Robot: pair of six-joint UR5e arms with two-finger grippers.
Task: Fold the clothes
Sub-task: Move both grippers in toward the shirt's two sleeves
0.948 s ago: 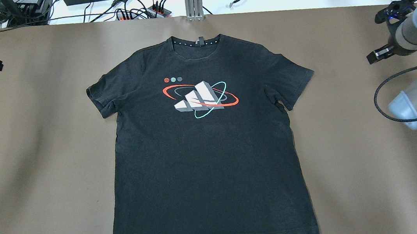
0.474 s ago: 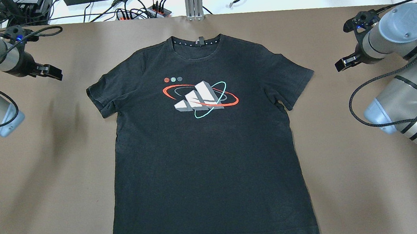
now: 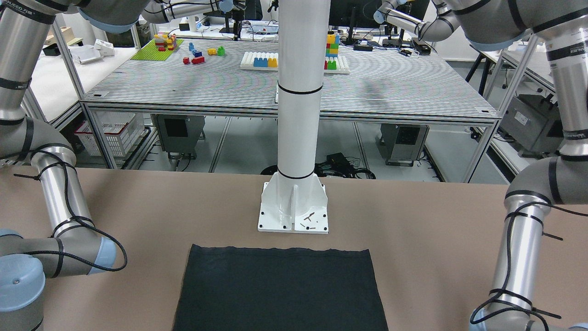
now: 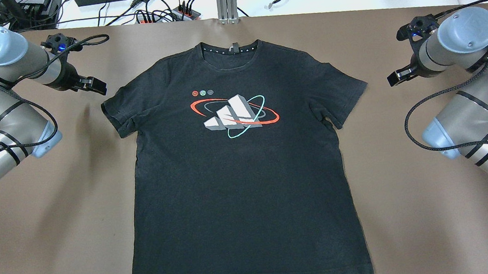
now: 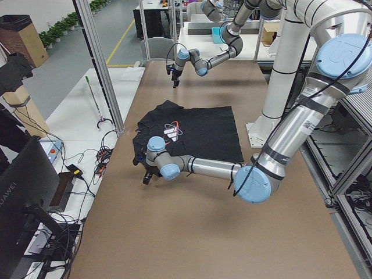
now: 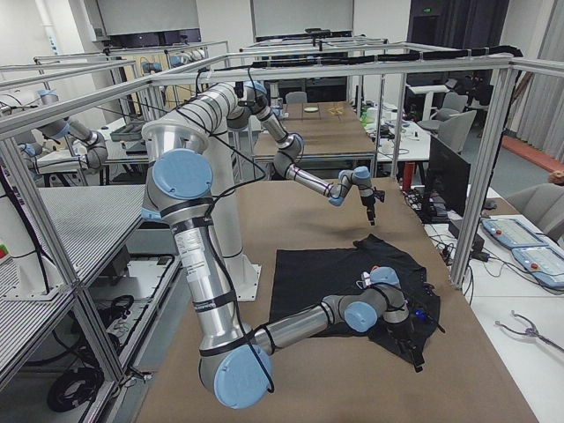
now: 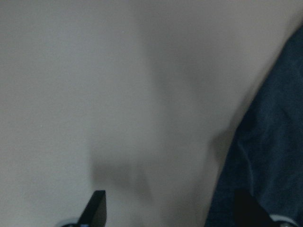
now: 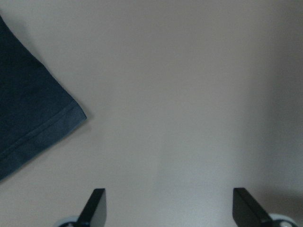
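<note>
The shirt (image 4: 239, 179) lies between 2 wide-open, empty pincers — left pincer (image 4: 93, 85) beside its sleeve (image 4: 118, 117), right pincer (image 4: 395, 77) farther off.

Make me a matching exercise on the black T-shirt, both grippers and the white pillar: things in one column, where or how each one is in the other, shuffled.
Things:
1. black fabric T-shirt with a printed logo
2. left black two-finger gripper
3. right black two-finger gripper
4. white round metal pillar

States:
A. open, near the sleeve on the robot's right
B. upright, just past the hem
C. spread flat, logo up
D. open, near the sleeve on the robot's left

Pairs: 1-C, 2-D, 3-A, 4-B
</note>
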